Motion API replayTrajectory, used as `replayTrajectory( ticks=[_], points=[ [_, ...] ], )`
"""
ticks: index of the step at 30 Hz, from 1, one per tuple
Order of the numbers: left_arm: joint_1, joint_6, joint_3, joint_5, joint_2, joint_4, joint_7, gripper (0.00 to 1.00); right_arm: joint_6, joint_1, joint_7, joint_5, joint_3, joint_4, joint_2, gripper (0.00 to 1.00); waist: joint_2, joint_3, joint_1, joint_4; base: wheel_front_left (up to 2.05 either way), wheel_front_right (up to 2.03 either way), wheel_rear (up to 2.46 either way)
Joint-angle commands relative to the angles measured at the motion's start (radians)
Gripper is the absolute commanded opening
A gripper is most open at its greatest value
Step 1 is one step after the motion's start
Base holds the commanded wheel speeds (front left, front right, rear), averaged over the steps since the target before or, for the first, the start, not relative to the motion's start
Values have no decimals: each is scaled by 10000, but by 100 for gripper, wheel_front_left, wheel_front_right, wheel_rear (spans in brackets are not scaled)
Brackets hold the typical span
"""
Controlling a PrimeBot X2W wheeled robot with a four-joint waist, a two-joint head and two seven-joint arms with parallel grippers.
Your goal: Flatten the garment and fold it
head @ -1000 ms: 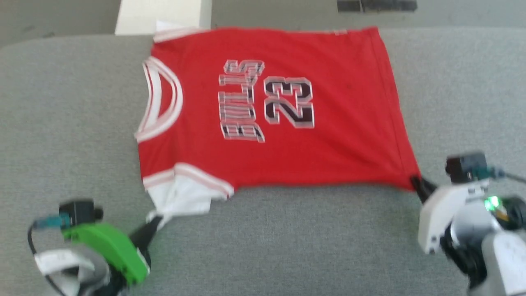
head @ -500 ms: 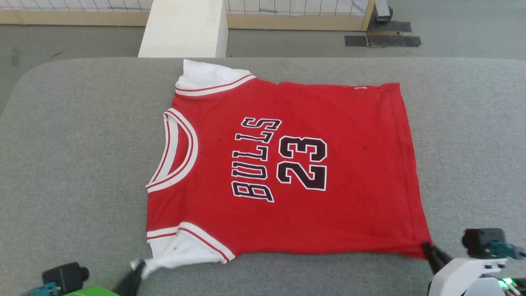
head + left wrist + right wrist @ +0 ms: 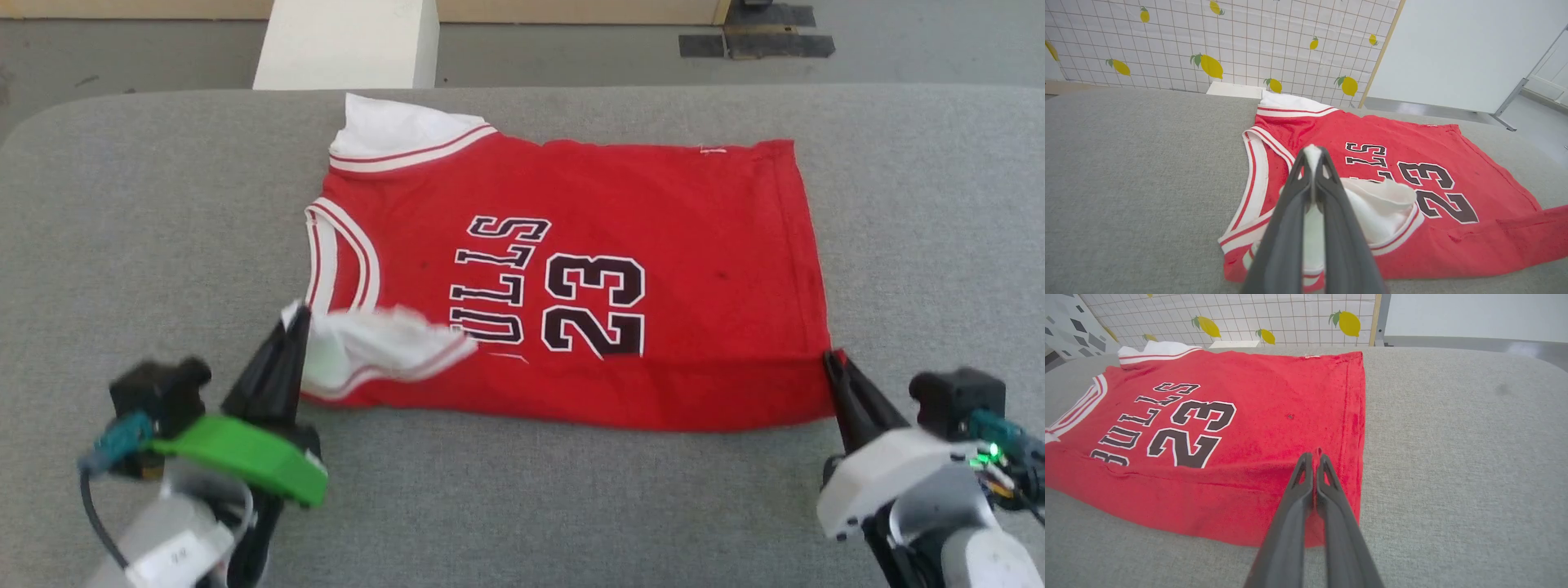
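Soft, light and likely to sag between holds, the garment [image 3: 678,327] is lying on the bench [image 3: 122,245] with its near edge doubled over, the left gripper [image 3: 295,317] pinching its white sleeve [image 3: 384,343] and the right gripper [image 3: 832,359] pinching the near-right hem corner [image 3: 812,376].

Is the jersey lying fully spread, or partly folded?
Partly folded: near edge of the garment turned over, white sleeve laid over the lettering, left gripper and right gripper shut on it.

"BULLS" on the red garment [image 3: 1274,388], number "23" beside it
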Motion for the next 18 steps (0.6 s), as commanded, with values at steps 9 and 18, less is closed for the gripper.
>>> replayTrajectory(
  ticks=[9, 18],
  points=[
    [-2865, -1099, -284, 23, 521, 981, 1209, 0, -13, -1837, 549, -103, 243, 507, -463, 0, 0, 1065, 1, -373, 0, 0, 0],
    [-4759, -1322, -303, -674, 797, 2738, 2881, 0, -13, -3032, 1372, -243, -2, 1361, -310, 0, 0, 2114, 1, -617, 0, 0, 0]
  ],
)
